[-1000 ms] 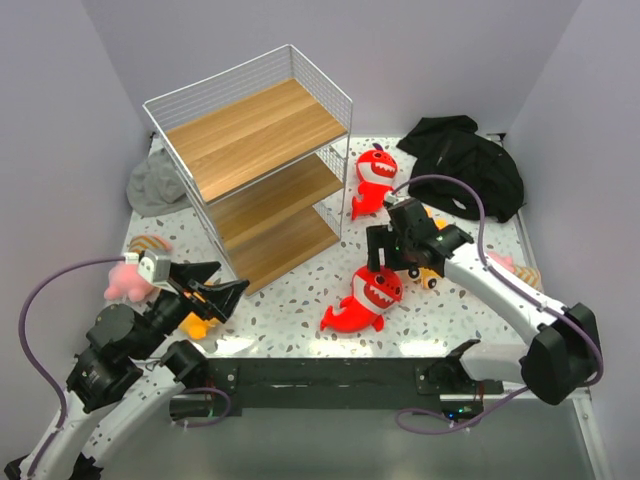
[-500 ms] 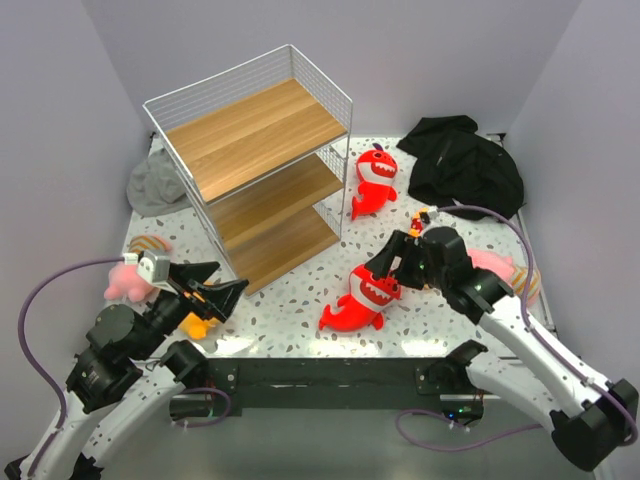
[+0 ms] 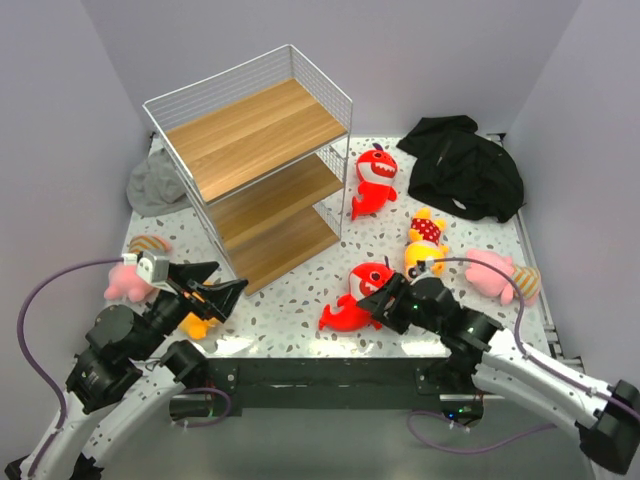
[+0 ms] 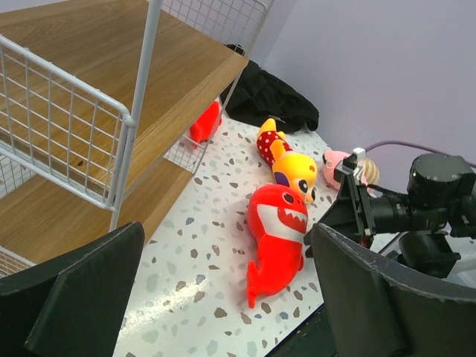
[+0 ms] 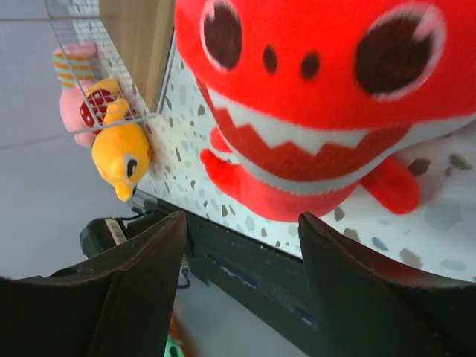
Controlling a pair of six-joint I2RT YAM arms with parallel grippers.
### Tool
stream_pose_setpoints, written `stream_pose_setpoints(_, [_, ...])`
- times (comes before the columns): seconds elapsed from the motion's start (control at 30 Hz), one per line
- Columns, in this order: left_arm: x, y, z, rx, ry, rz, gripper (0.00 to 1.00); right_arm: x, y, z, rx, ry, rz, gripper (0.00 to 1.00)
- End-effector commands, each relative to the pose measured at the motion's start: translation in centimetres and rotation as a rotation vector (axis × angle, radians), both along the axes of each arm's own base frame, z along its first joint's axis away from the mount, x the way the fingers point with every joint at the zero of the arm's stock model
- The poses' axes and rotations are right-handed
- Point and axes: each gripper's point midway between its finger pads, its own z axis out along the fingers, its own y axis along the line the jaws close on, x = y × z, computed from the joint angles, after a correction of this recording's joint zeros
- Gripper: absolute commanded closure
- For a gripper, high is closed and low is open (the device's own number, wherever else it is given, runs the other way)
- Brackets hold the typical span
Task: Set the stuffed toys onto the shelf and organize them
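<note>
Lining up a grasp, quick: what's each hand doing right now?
Left hand: open, holding nothing.
Right hand: open, right up against the near red shark, not gripping it.

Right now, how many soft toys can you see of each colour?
Red sharks: 2
Yellow dolls: 2
Pink toys: 2
Total: 6

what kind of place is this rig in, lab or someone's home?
Most likely a lab test cell, not a home: plain walls box in a speckled table, the left arm and right arm are bolted at its near edge, and the wire shelf and plush toys look like staged props.
</note>
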Motion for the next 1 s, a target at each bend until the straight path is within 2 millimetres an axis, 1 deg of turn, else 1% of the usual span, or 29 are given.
stream_pose_setpoints(0.0, [0.3, -0.1, 0.4, -0.019, -0.002, 0.01, 0.0, -0.8, 2.9, 0.7, 0.058, 0.017, -0.053, 0.35])
stream_pose_setpoints(0.03, [0.3, -0.1, 0.4, -0.019, -0.002, 0.01, 0.0, -0.9, 3.4, 0.4, 0.055, 0.039, -0.076, 0.35])
stream_pose_setpoints(0.1, [0.3, 0.0, 0.4, -0.02, -0.001, 0.014, 0.0, -1.9, 4.3, -0.5, 0.023, 0.041, -0.078, 0.35])
stream_pose_setpoints(0.13, [0.3, 0.0, 0.4, -0.02, -0.001, 0.014, 0.0, -2.1, 4.8, -1.4, 0.009, 0.07, -0.094, 0.34])
stream_pose_setpoints(0.2, [0.3, 0.0, 0.4, -0.019, 0.0, 0.014, 0.0, -2.7, 5.5, -2.2, 0.005, 0.091, -0.093, 0.34])
stream_pose_setpoints(0.27, [0.3, 0.0, 0.4, -0.019, 0.0, 0.013, 0.0, -2.7, 6.5, -2.8, -0.002, 0.097, -0.083, 0.34])
stream_pose_setpoints(0.33, [0.3, 0.0, 0.4, -0.019, 0.0, 0.013, 0.0, -2.5, 6.7, -2.8, -0.023, 0.087, -0.087, 0.34])
stream_pose_setpoints(0.43, [0.2, 0.0, 0.4, -0.018, 0.001, 0.01, 0.0, -2.0, 6.2, -3.1, -0.051, 0.077, -0.121, 0.33])
stream_pose_setpoints(0.53, [0.2, 0.0, 0.4, -0.019, -0.002, 0.008, 0.0, -1.5, 6.2, -2.7, -0.02, 0.059, -0.147, 0.33])
stream_pose_setpoints(0.6, [0.2, 0.0, 0.4, -0.019, -0.002, 0.008, 0.0, -1.2, 6.2, -1.9, 0.006, 0.038, -0.157, 0.33])
stream_pose_setpoints(0.7, [0.2, 0.0, 0.5, -0.021, -0.004, 0.008, 0.0, -0.7, 5.6, -1.6, -0.009, 0.024, -0.193, 0.33])
stream_pose_setpoints(0.8, [0.1, 0.1, 0.6, -0.025, -0.009, 0.008, 0.0, -0.5, 5.1, -2.4, -0.017, 0.038, -0.226, 0.33])
stream_pose_setpoints(0.83, [0.0, 0.1, 0.6, -0.026, -0.008, 0.008, 0.0, -0.7, 4.8, -3.2, -0.033, 0.045, -0.226, 0.34])
stream_pose_setpoints(0.97, [0.1, 0.1, 0.5, -0.025, -0.007, 0.01, 0.0, -0.8, 4.3, -4.7, -0.078, 0.059, -0.237, 0.34])
